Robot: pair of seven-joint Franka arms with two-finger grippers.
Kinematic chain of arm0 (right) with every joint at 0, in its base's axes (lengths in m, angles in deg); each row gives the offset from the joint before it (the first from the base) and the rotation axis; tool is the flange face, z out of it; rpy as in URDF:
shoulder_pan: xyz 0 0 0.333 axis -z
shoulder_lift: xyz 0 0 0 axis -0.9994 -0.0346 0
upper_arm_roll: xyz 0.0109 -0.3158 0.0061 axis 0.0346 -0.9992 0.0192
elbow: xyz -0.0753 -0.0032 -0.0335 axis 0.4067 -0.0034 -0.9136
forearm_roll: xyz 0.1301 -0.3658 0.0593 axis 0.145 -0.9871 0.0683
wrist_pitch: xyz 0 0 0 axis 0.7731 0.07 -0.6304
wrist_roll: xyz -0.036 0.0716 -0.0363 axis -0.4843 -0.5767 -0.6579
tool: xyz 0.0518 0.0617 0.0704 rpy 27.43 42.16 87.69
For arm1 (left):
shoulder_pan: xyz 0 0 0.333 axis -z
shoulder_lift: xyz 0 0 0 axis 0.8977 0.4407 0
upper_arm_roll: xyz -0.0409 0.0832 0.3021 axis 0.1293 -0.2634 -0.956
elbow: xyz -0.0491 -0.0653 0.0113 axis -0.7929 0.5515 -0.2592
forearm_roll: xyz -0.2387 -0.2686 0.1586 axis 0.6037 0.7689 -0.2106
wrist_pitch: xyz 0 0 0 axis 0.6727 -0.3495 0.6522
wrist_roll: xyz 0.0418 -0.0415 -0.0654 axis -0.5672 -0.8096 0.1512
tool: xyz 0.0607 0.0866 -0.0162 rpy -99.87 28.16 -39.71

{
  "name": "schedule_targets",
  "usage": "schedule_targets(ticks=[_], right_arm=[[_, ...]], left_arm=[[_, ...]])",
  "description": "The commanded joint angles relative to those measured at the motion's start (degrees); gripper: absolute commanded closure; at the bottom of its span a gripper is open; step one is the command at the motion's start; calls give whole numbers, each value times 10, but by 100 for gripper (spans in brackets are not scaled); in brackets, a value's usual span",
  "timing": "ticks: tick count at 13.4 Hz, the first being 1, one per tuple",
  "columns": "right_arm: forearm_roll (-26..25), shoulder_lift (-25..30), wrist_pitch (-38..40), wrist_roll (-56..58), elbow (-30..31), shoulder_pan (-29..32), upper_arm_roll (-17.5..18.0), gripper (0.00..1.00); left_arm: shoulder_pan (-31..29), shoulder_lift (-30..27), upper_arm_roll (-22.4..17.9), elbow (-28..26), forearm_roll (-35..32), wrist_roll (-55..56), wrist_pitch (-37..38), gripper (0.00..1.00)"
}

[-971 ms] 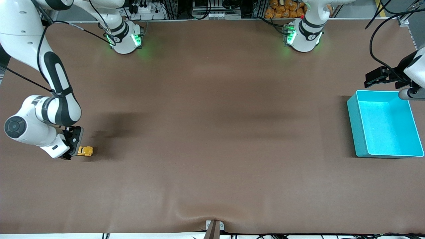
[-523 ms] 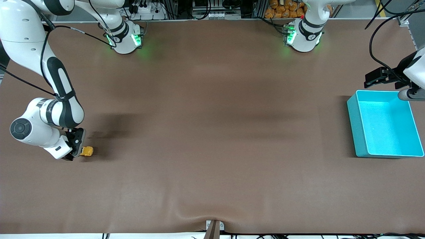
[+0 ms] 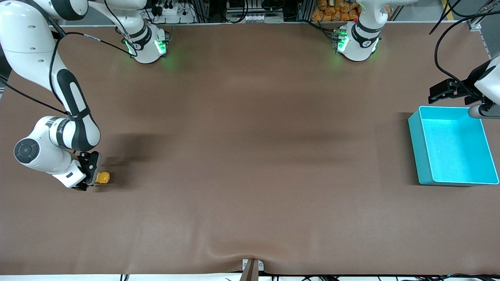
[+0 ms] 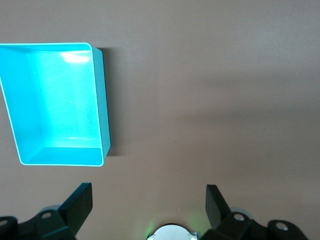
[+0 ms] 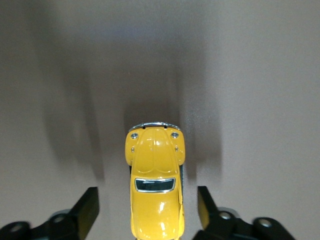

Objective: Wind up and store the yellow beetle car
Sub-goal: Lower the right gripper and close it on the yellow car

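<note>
Two fingers [image 5: 89, 205] of the right gripper [image 3: 90, 173] have dropped around the yellow beetle car [image 5: 156, 185], flanking it at nine and three o'clock, spread, not yet pinching; the car sits on the table near the right arm's end, so a grasp looks imminent. Left gripper [image 4: 149, 207] waits spread beside the turquoise bin [image 3: 417, 148]

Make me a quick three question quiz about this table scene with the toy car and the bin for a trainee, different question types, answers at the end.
1. True or false: the yellow beetle car lies inside the turquoise bin.
2. Which gripper has the car between its fingers? A) left gripper B) right gripper
3. Fill in: the left gripper hangs over the table beside the ____.

Key:
1. False; the car sits on the brown table at the right arm's end.
2. B; its fingers stand either side of the car, with gaps showing.
3. Bin.
</note>
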Motion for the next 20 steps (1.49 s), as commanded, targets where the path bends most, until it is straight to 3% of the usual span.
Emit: schedule_targets(ticks=[1,10,20], right_arm=[[-6,-8,-4,16,-9,10,4,100],[0,-9,3,16,-6,19,5,100],[0,-18,3,123,-11,102,5,100]], left_arm=[[-2,2,2,5,2,10,3,0],[-2,3,2,4,2,23,3,0],[-2,3,2,4,2,24,3,0]])
